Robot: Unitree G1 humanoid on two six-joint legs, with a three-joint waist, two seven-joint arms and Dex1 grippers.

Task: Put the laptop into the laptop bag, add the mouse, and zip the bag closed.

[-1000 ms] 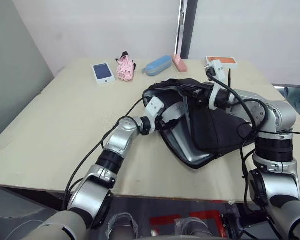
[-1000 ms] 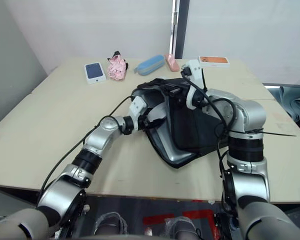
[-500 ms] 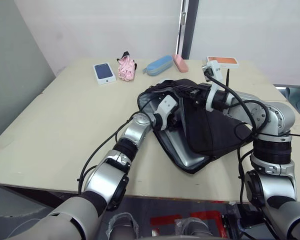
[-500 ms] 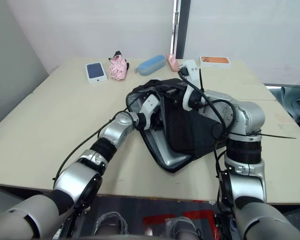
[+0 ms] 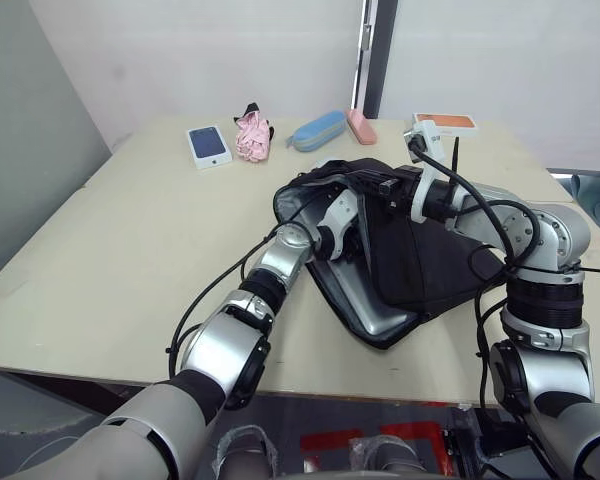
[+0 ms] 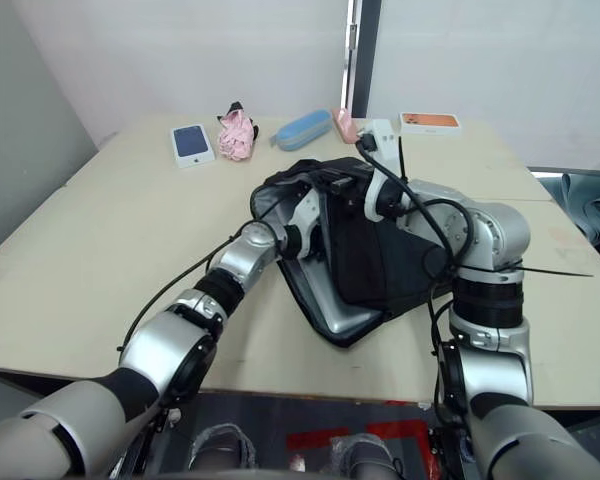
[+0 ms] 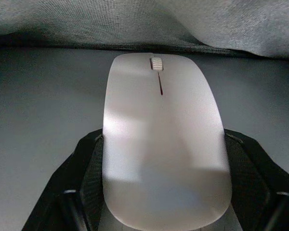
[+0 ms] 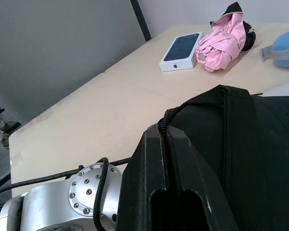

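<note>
The black laptop bag [image 5: 435, 265] lies on the table with its mouth held up. Inside it lies the silver-grey laptop [image 5: 373, 305], one corner showing at the near edge. My left gripper [image 7: 163, 144] reaches into the mouth and is opening around the white mouse [image 7: 159, 91], just above the laptop lid [image 7: 38, 120] and under the bag's grey lining [image 7: 135, 19]. My right gripper [image 8: 164, 132] is shut on the bag's upper edge [image 8: 241, 110] and holds it lifted.
Along the table's far edge lie a white phone box [image 5: 208, 146], a pink bundle [image 5: 251, 135], a blue case [image 5: 315, 130], a pink case [image 5: 359, 126] and an orange-topped box [image 5: 443, 122]. Bare tabletop [image 5: 130, 250] stretches to the left of the bag.
My left arm has pushed forward, carrying the mouse from the bag's near edge deeper into its mouth. The bag has slid a little to the left. The right gripper has kept its hold.
</note>
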